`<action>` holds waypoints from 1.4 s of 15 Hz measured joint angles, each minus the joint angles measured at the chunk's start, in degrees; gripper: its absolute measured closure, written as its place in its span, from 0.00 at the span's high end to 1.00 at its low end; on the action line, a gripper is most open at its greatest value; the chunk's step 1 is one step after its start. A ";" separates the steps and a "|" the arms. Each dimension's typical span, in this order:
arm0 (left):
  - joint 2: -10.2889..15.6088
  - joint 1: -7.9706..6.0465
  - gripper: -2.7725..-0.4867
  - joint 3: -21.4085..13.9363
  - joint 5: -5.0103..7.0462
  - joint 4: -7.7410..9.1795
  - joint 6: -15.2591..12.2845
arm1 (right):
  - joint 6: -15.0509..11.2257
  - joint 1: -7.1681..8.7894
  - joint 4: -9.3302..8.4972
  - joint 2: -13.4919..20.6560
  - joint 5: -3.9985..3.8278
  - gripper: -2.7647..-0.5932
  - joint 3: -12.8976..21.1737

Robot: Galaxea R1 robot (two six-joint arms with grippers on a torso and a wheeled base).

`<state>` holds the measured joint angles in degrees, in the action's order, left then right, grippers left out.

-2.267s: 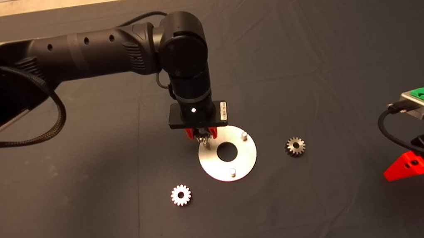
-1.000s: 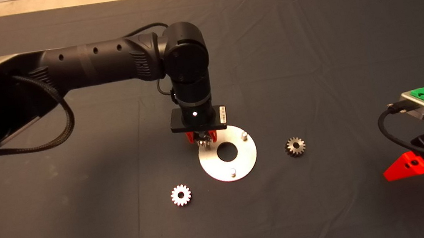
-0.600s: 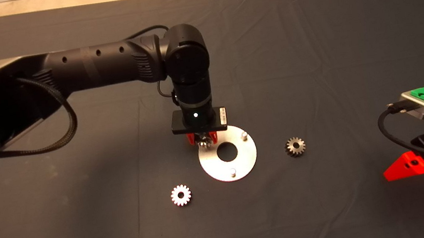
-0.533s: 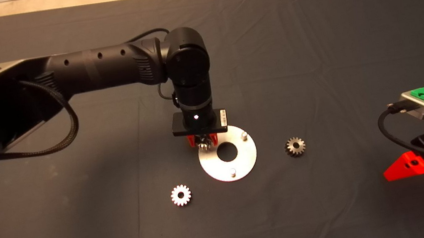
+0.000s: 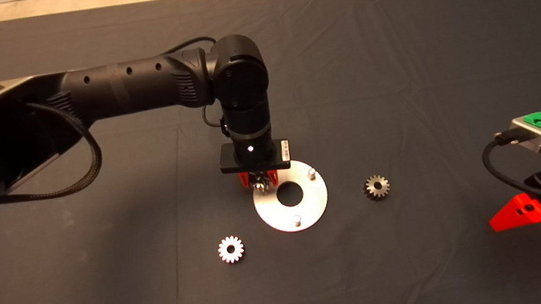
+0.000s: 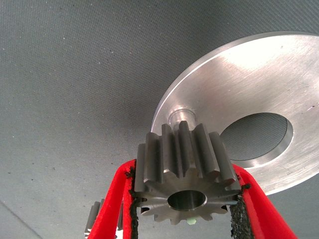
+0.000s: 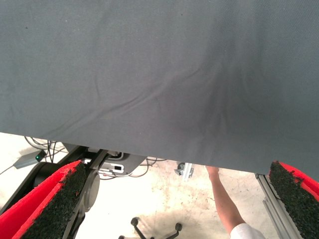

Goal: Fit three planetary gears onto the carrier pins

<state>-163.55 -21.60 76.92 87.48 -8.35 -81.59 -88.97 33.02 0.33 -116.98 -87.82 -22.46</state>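
Note:
My left gripper (image 5: 257, 179) is shut on a planetary gear (image 6: 182, 154) and holds it just above the carrier disc's (image 5: 310, 199) back left edge. In the left wrist view the gear hangs close over one carrier pin (image 6: 180, 116) on the disc (image 6: 239, 74). Two other pins (image 5: 311, 172) (image 5: 296, 219) stand bare. One loose gear (image 5: 231, 249) lies on the mat to the disc's front left, another (image 5: 376, 187) to its right. My right gripper (image 5: 518, 211) is parked at the lower right, open and empty (image 7: 174, 199).
The dark mat (image 5: 394, 47) is wrinkled in places. The right wrist view looks past the mat's edge (image 7: 149, 144) at the floor, where a person's arm (image 7: 224, 204) and chair casters show.
My left arm has crept slightly forward and lower with the gear still in its grip over the back left pin. The loose gears, the disc and the right arm have not moved.

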 joint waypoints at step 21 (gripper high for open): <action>-0.62 -0.09 0.16 0.76 0.67 0.17 2.61 | 0.00 -0.01 0.00 -0.02 -0.02 0.99 0.00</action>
<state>-164.17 -21.69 77.68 88.15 -8.18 -78.98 -88.97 33.01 0.33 -117.00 -87.85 -22.46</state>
